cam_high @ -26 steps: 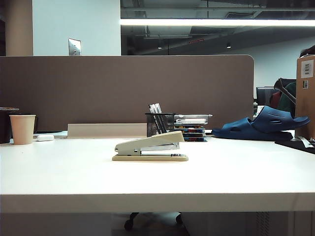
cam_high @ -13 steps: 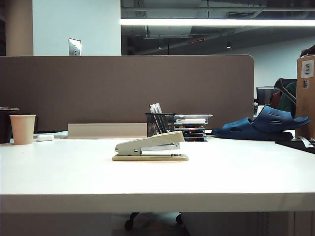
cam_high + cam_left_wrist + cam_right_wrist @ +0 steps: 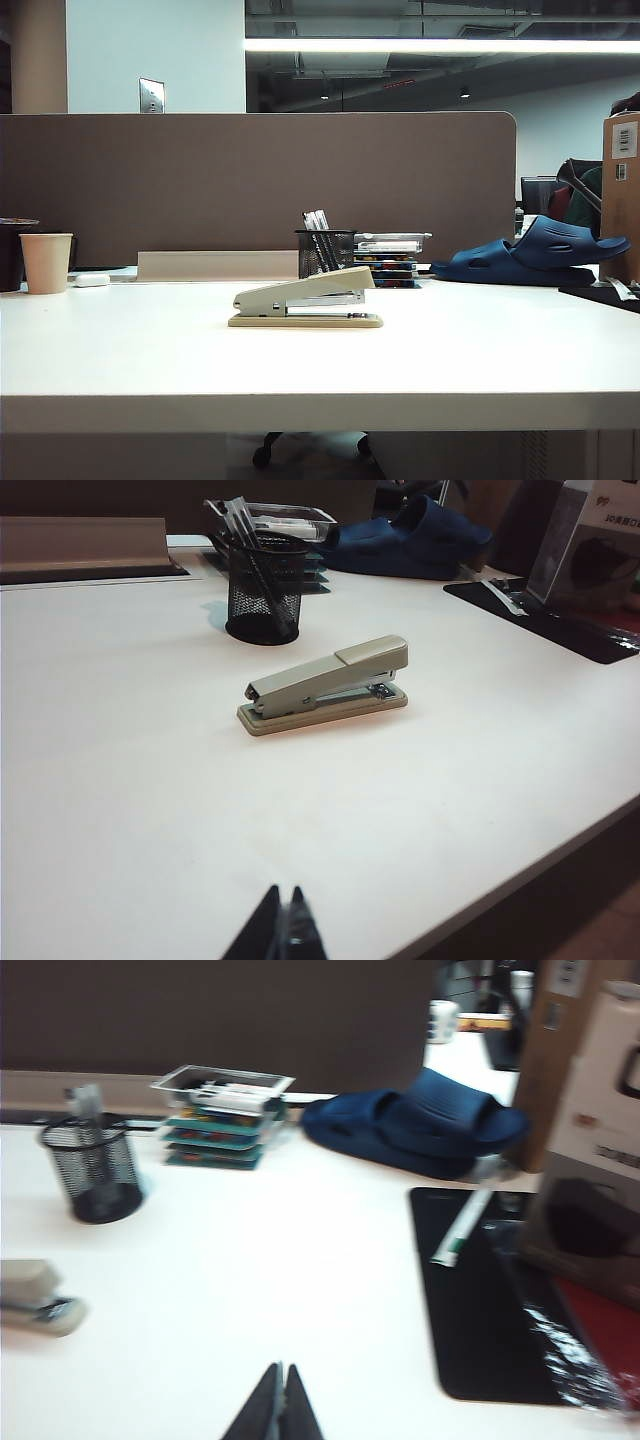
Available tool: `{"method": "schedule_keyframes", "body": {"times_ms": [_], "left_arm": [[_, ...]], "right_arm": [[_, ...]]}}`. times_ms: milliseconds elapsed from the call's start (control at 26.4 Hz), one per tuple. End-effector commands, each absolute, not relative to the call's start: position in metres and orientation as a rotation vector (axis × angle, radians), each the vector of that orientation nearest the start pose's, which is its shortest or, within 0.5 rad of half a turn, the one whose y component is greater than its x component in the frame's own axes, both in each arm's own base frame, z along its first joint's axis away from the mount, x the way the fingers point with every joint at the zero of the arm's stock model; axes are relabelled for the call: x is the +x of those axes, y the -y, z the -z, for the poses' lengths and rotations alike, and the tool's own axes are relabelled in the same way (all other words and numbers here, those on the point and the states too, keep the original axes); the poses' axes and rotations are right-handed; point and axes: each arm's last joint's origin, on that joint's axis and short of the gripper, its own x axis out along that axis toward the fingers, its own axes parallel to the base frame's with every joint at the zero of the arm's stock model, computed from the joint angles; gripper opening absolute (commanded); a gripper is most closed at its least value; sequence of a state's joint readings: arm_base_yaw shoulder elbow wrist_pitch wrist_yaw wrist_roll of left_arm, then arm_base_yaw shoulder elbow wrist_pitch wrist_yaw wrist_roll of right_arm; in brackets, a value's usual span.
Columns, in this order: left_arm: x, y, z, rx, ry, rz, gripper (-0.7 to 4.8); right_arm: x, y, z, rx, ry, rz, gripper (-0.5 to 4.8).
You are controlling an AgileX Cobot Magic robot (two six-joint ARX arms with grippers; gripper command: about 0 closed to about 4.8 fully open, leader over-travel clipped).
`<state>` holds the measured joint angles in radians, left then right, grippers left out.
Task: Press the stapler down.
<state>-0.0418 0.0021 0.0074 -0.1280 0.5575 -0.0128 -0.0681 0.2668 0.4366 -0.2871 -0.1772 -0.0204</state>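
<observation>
The beige stapler point(image 3: 305, 297) lies flat in the middle of the white table point(image 3: 320, 370), its wedge arm raised at the right end in the exterior view. In the left wrist view the stapler point(image 3: 325, 683) sits well ahead of my left gripper point(image 3: 285, 890), whose black fingertips meet, holding nothing. In the right wrist view only one end of the stapler point(image 3: 35, 1298) shows at the frame's edge, and my right gripper point(image 3: 279, 1367) is shut and empty, far from it. Neither gripper shows in the exterior view.
A black mesh pen cup point(image 3: 324, 253) stands just behind the stapler, beside stacked trays point(image 3: 389, 258). Blue slippers point(image 3: 535, 252) and a black mat point(image 3: 490, 1290) lie to the right. A paper cup point(image 3: 46, 262) stands far left. A brown partition point(image 3: 260, 180) backs the table.
</observation>
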Motion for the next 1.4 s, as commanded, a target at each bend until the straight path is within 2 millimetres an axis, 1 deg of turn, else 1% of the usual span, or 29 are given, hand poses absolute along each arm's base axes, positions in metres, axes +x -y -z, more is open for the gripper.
{"method": "schedule_keyframes", "body": {"times_ms": [38,114,152,303,417,568,606,758,909,1061,1136,1212,1326,1401], "left_arm": [[0.091,0.019,-0.155,-0.043,-0.121,0.604,-0.06],[0.091,0.019,-0.155,-0.043,-0.121,0.603,-0.06],[0.091,0.019,-0.155,-0.043,-0.121,0.603,-0.06],[0.091,0.019,-0.154,-0.045,-0.129,0.602,-0.06],[0.091,0.019,-0.153,-0.047,-0.137,0.602,-0.06],[0.091,0.019,-0.154,-0.047,-0.136,0.602,-0.06],[0.091,0.019,-0.154,-0.047,-0.136,0.601,-0.06],[0.091,0.019,-0.154,-0.046,-0.135,0.6,-0.06],[0.091,0.019,-0.154,-0.046,-0.135,0.597,-0.06],[0.091,0.019,-0.154,-0.046,-0.135,0.597,-0.06],[0.091,0.019,-0.154,-0.045,-0.135,0.59,-0.06],[0.091,0.019,-0.154,-0.045,-0.135,0.589,-0.06],[0.091,0.019,-0.154,-0.045,-0.134,0.589,-0.06],[0.091,0.019,-0.154,-0.045,-0.135,0.589,-0.06]], "right_arm": [[0.105,0.0,-0.279,-0.002,-0.156,-0.186,-0.09],[0.125,-0.001,-0.295,0.015,-0.211,-0.257,-0.09],[0.131,-0.001,-0.299,0.02,-0.221,-0.283,-0.09],[0.154,-0.004,-0.311,0.04,-0.268,-0.375,-0.09],[0.173,-0.011,-0.318,0.049,-0.303,-0.452,-0.09],[0.198,-0.026,-0.327,0.05,-0.343,-0.552,-0.09],[0.211,-0.037,-0.329,0.051,-0.366,-0.618,-0.09],[0.238,-0.058,-0.331,0.051,-0.416,-0.705,-0.09],[0.262,-0.079,-0.331,0.047,-0.456,-0.772,-0.09],[0.287,-0.097,-0.326,0.045,-0.502,-0.807,-0.09],[0.307,-0.111,-0.317,0.05,-0.548,-0.828,-0.09],[0.317,-0.119,-0.309,0.05,-0.574,-0.842,-0.09],[0.329,-0.125,-0.295,0.058,-0.618,-0.857,-0.09],[0.334,-0.132,-0.285,0.059,-0.646,-0.871,-0.09]]}}
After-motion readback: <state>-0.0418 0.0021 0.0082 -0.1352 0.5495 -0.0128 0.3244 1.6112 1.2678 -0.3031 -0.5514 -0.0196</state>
